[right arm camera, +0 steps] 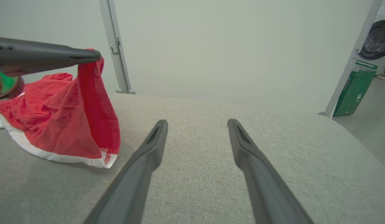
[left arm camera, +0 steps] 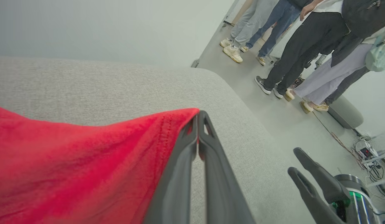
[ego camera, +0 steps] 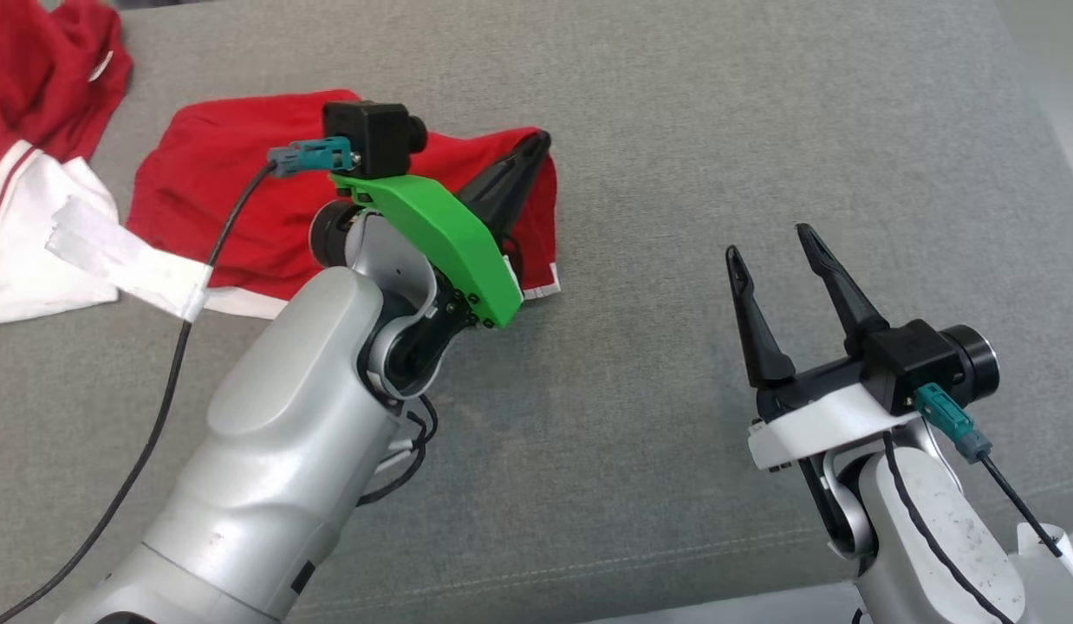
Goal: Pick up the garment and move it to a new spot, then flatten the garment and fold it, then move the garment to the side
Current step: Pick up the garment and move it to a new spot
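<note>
While my left gripper (ego camera: 541,140) pinches the red garment (ego camera: 224,191) by its corner, upper centre of frame, I'd lift slowly and carry it rightward over the bare cushion (ego camera: 718,113); my right gripper (ego camera: 769,241) hangs splayed, lower right.

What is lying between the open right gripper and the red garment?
Bare grey cushion lies between the right gripper and the garment, as the head view shows.

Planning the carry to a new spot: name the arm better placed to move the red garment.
Left. The left gripper is shut on the red garment, one corner raised; the right gripper stands open over bare couch.
</note>
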You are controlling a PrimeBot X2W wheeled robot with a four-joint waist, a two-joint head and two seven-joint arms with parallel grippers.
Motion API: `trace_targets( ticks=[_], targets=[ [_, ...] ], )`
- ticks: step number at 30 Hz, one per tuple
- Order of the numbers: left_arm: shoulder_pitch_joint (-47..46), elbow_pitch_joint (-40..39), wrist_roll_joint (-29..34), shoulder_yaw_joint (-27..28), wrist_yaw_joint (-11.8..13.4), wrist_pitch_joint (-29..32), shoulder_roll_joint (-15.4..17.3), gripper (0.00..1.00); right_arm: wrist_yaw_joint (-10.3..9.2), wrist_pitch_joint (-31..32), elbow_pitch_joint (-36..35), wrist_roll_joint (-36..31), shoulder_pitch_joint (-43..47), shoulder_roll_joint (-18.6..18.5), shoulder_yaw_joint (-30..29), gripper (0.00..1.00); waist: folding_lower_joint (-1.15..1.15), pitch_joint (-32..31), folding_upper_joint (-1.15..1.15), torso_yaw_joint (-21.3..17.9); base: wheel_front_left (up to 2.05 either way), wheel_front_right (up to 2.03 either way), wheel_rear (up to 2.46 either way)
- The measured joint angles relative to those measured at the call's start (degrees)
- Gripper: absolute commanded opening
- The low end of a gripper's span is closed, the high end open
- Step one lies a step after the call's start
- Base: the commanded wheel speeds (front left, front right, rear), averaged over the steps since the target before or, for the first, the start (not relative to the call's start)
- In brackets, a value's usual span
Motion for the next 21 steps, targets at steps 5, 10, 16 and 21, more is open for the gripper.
trace_targets(
  ticks=[5,10,16,21],
  targets=[
    [0.28,-5.26,-4.36,-5.05,0.0,1.31,0.31,0.0,-0.1,0.0,0.45,0.49,0.03,0.47,0.77,1.0,0.0,-0.54,0.0,-4.14,0.0,0.0,0.0],
    [1.09,-10.7,-9.11,-9.09,0.0,1.58,0.49,0.0,-0.49,0.0,0.9,0.99,0.08,0.58,1.52,1.0,0.0,-1.07,0.0,-8.27,0.0,0.0,0.0],
    [0.97,-15.84,-13.78,-11.24,0.14,0.05,0.69,0.0,-0.49,0.0,1.25,1.22,0.17,0.75,2.26,1.0,0.0,-1.65,0.0,-12.27,0.0,0.0,0.0],
    [-1.13,-18.59,-16.16,-11.77,1.57,-3.2,0.75,0.0,-0.6,0.0,1.27,1.58,0.91,0.8,1.63,1.0,0.0,-2.26,0.0,-15.55,0.0,0.0,0.0]
  ],
)
